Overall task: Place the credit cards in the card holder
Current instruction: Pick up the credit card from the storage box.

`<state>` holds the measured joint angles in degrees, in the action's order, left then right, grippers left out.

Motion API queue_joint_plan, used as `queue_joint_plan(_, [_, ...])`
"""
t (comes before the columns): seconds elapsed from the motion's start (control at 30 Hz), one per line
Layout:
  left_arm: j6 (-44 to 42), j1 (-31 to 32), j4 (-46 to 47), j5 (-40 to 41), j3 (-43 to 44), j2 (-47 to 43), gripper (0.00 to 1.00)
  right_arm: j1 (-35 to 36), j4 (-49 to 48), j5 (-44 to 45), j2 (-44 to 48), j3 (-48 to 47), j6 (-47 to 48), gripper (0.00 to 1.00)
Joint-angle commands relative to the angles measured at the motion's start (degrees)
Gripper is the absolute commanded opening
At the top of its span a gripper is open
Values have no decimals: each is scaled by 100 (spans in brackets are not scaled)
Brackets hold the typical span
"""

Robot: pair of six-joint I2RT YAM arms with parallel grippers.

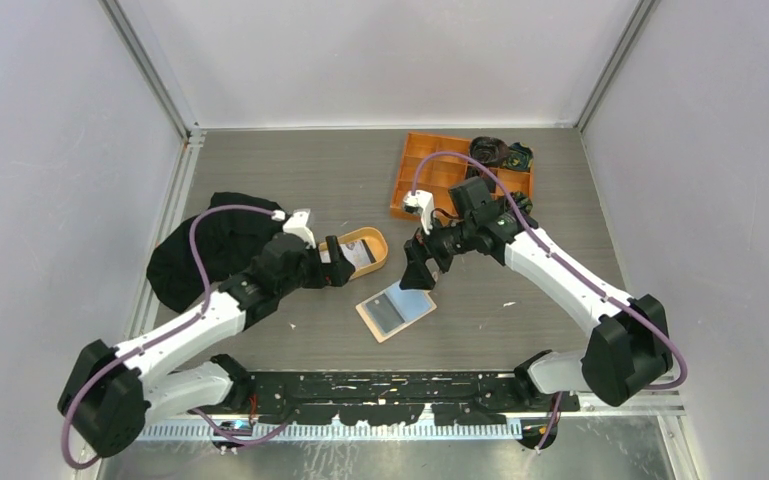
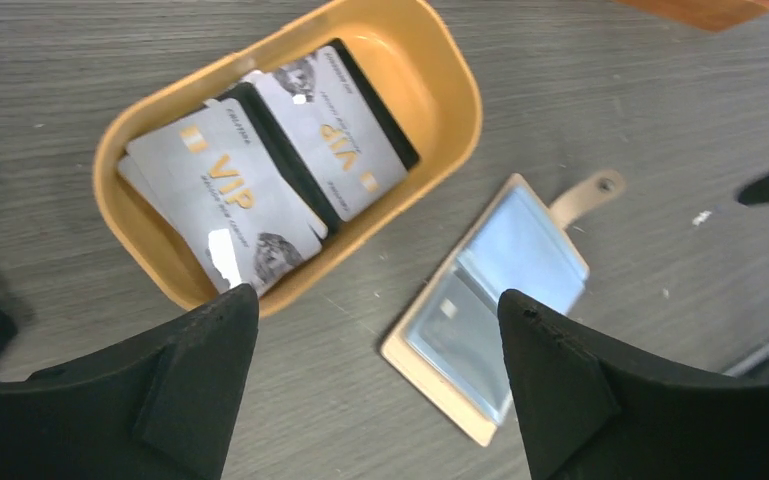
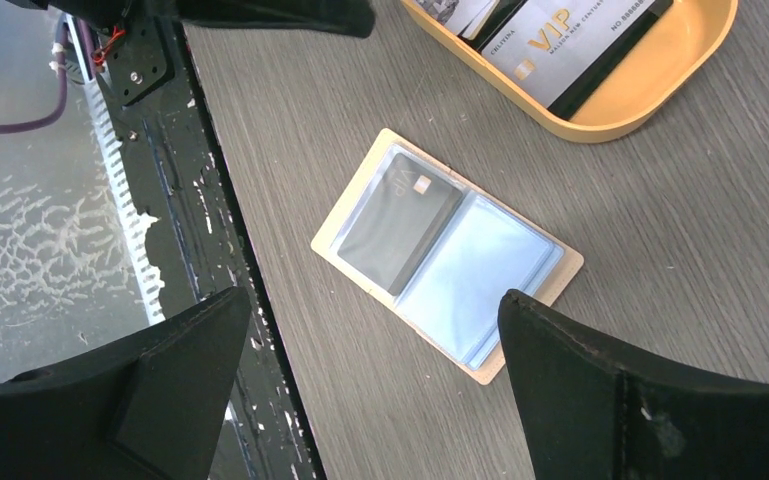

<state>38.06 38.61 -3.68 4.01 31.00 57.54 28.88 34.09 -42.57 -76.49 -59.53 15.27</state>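
Observation:
The card holder (image 1: 396,312) lies open and flat on the table, clear sleeves facing up, snap tab (image 2: 590,190) pointing away. A dark credit card (image 3: 400,215) sits inside one sleeve; the other sleeve (image 3: 480,280) looks bare. Two light grey credit cards (image 2: 220,200) (image 2: 335,130) lie in the oval tan tray (image 2: 450,90), with dark edges showing under them. My left gripper (image 2: 377,300) hangs open over the tray. My right gripper (image 3: 375,300) is open above the holder's far edge. Neither holds anything.
An orange compartment box (image 1: 460,175) stands at the back right, with dark items (image 1: 500,152) at its far side. A black cloth (image 1: 205,255) lies at the left under the left arm. The black mounting rail (image 3: 160,200) runs along the table's near edge, close to the holder.

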Motion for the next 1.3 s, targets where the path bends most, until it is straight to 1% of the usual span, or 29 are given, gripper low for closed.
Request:
queue_joint_plan(0.0, [-508, -227, -384, -122, 604, 573, 86, -103, -69, -202, 57, -256, -147, 100])
queue_joint_plan(0.07, [-565, -240, -604, 64, 878, 842, 83, -122, -59, -237, -6, -269, -179, 99])
queue_joint_plan(0.17, [-562, -248, -896, 297, 1298, 1352, 69, -129, -42, -250, -78, -279, -190, 99])
queue_joint_plan(0.3, [-367, -243, -1438, 564, 1951, 2152, 54, -145, -45, -230, -90, -286, -193, 100])
queue_joint_plan(0.4, [-181, -249, -1907, 893, 2329, 2576, 50, -163, -42, -224, -118, -284, -204, 100])
queue_joint_plan(0.53, [-114, -243, -2161, 1073, 2652, 2890, 50, -179, -26, -221, -191, -301, -217, 100])
queue_joint_plan(0.63, [-142, -249, -2189, 1172, 2759, 2895, 51, -197, -16, -228, -277, -320, -258, 100])
queue_joint_plan(0.73, [-321, -243, -2127, 1153, 2757, 2721, 52, -210, -27, -298, -388, -340, -348, 99])
queue_joint_plan(0.87, [-737, -244, -1770, 1052, 2379, 2080, 56, -209, -204, -412, -415, -334, -469, 100])
queue_joint_plan(0.9, [-848, -248, -1628, 1016, 2179, 1893, 60, -208, -308, -423, -409, -332, -535, 100])
queue_joint_plan(1.0, [-1092, -269, -1321, 910, 1734, 1311, 75, -157, -549, -421, -509, -403, -727, 100])
queue_joint_plan(1.13, [-1021, -399, -1169, 868, 1220, 620, 92, 47, -699, -486, -854, -777, -766, 100])
queue_joint_plan(1.23, [-817, -575, -815, 604, 675, 152, 97, 284, -861, -262, -1205, -1211, -895, 100])
queue_joint_plan(1.27, [-761, -630, -666, 481, 502, 22, 97, 367, -870, -160, -1366, -1410, -975, 100])
